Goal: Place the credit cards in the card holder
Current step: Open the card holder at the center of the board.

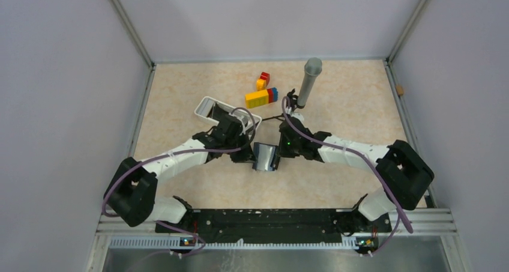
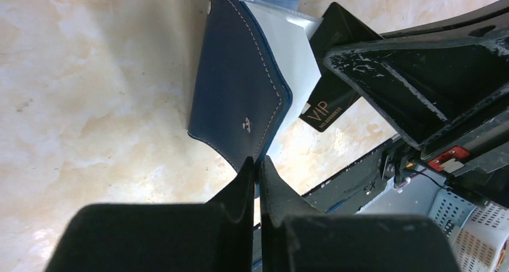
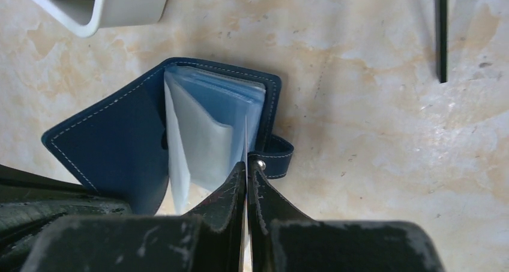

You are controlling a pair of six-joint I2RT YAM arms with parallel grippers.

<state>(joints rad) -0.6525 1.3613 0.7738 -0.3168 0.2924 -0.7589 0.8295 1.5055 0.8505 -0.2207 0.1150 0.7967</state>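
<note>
The navy card holder [image 1: 265, 157] stands open at mid-table between both arms. In the left wrist view my left gripper [image 2: 258, 164] is shut on the lower corner of its stitched blue cover [image 2: 237, 86]. My right gripper [image 3: 246, 167] is shut on a black credit card [image 2: 327, 98] printed "VIP". That card shows edge-on [image 3: 245, 137] in the right wrist view, its far end among the holder's clear sleeves [image 3: 210, 128]. The holder's snap strap [image 3: 275, 157] hangs just right of my right fingertips.
A white tray [image 1: 207, 105] with something dark inside sits behind the left arm. Coloured toy bricks [image 1: 261, 96] and an upright grey cylinder [image 1: 310, 80] stand further back. A black stand leg runs on the table behind the holder. Grey walls enclose the table.
</note>
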